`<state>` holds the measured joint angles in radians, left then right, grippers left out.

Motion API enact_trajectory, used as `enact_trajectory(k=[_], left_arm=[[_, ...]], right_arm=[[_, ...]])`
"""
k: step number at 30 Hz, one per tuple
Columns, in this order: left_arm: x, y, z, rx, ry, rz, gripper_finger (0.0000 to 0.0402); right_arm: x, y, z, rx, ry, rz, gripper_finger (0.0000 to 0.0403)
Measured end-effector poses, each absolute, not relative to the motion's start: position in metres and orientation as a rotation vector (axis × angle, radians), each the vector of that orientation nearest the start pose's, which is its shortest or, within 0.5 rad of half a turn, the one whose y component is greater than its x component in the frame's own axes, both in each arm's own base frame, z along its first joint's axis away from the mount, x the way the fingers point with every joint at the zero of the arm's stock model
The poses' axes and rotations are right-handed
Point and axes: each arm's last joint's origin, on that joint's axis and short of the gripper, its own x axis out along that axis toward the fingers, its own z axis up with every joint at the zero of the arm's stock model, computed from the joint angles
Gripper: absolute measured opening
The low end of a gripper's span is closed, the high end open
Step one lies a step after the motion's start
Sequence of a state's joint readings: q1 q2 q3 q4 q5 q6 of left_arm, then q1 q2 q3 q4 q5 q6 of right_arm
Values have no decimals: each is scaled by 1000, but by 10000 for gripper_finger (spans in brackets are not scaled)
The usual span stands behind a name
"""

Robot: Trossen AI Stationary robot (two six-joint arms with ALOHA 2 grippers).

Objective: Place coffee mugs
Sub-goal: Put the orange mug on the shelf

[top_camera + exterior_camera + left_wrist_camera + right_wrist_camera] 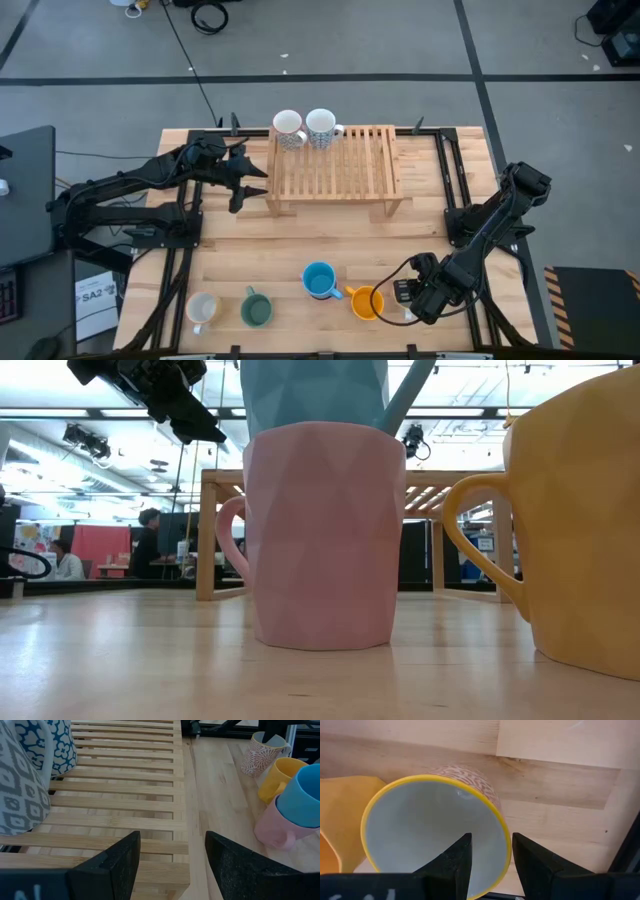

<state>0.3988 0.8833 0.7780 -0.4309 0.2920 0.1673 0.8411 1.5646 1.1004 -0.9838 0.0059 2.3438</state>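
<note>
Reaching down at the front right of the desk (300, 250), my right gripper (490, 857) sits over the rim of a mug with a yellow rim (435, 825) and a pink squiggle pattern on its outside. One finger is inside the mug and the other is outside. The jaws are apart with the mug wall between them, and they are not squeezing it.

Just beside this mug stands the orange mug (365, 301). Next along the front is the blue mug (319, 281). From the low view I can see that it sits inside the pink mug (320, 540). Further left stand the dark green mug (256, 310) and then the cream mug (202, 310), near the front left corner.

My left gripper (172, 865) waits in the air by the left end of the wooden rack (340, 165), and its jaws are wide apart and hold nothing.

Two mugs stand side by side on the back left corner of the rack. One is a white mug with grey diamonds (288, 128). The other is a white mug with blue flowers (321, 128). They are very close, but I cannot tell if they touch.
</note>
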Motion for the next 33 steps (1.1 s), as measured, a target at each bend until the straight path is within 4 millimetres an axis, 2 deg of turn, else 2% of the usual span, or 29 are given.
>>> enact_trajectory(k=[12,24,33], left_arm=[[173,64,293,-17,511,61,231],[173,64,293,-16,511,61,231],[173,64,293,-16,511,61,231]], right_arm=[[186,206,215,1256,1242,-1041,110],[190,201,215,1261,1231,-1065,23],[191,199,215,1263,1225,-1075,33]])
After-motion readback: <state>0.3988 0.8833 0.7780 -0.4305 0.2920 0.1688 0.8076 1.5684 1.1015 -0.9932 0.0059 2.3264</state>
